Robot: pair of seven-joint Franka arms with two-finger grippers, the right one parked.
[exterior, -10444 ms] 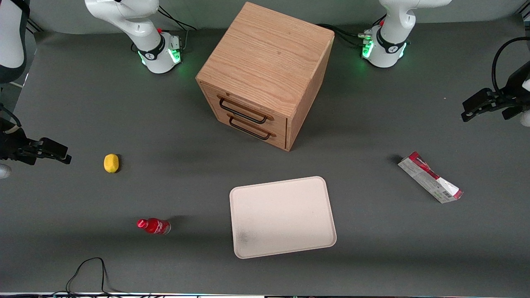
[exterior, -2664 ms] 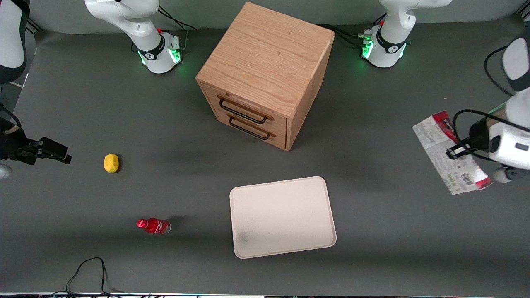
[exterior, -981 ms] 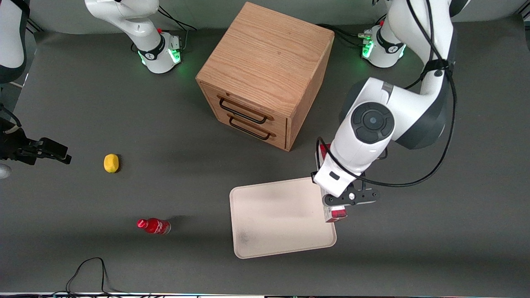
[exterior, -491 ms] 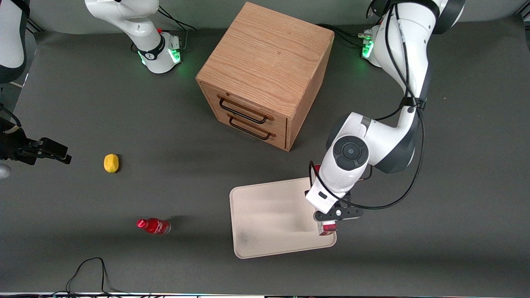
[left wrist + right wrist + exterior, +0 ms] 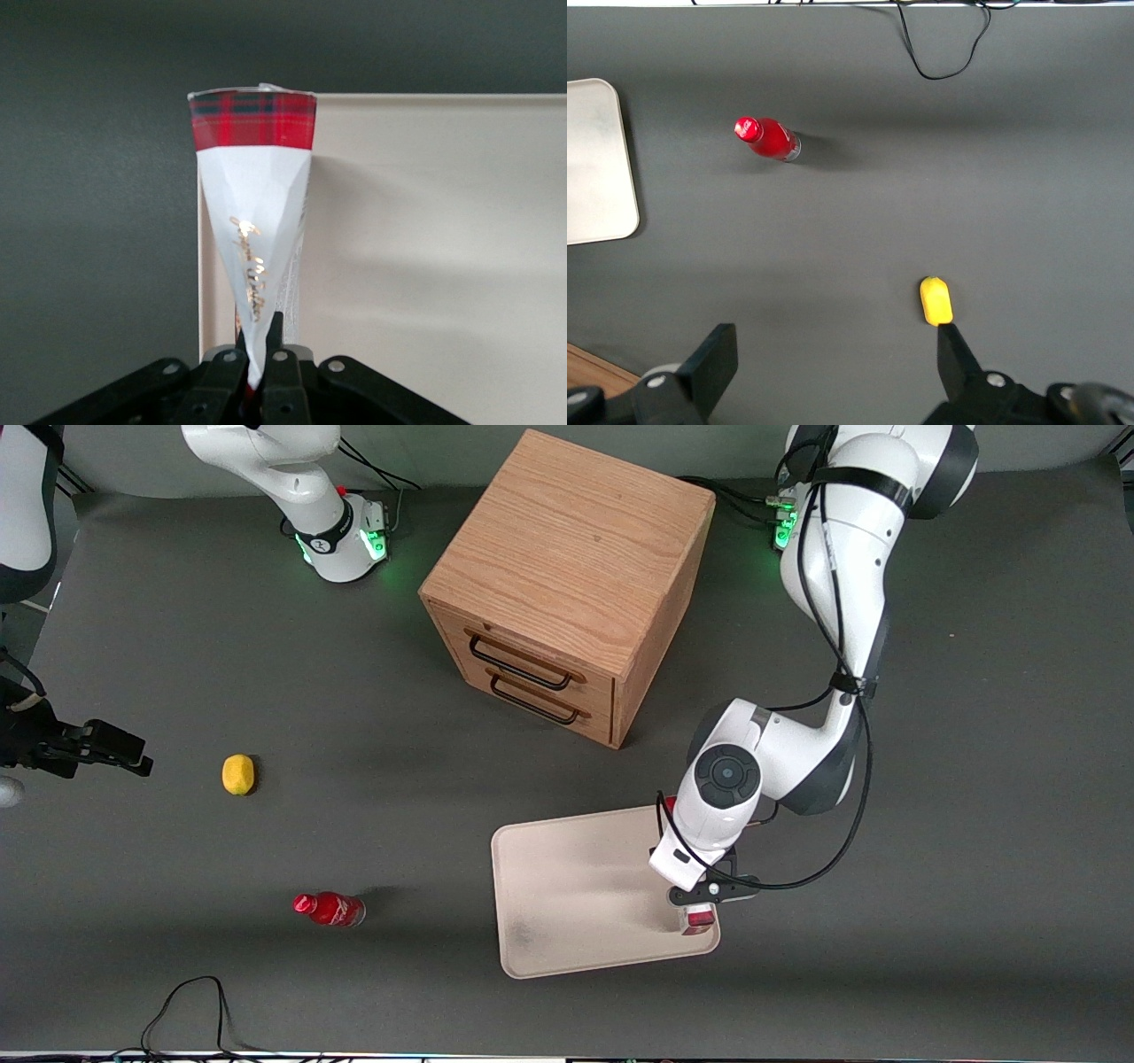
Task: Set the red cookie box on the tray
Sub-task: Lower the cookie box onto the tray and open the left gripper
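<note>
The gripper (image 5: 702, 895) grips the box (image 5: 253, 221) over the tray's (image 5: 567, 886) edge; only lowering and release remain.

The gripper (image 5: 702, 899) hangs low over the tray (image 5: 576, 903), at the edge toward the working arm's end of the table. A red end of the red cookie box (image 5: 699, 919) shows just beneath it, nearer the front camera, above the tray's corner.
</note>
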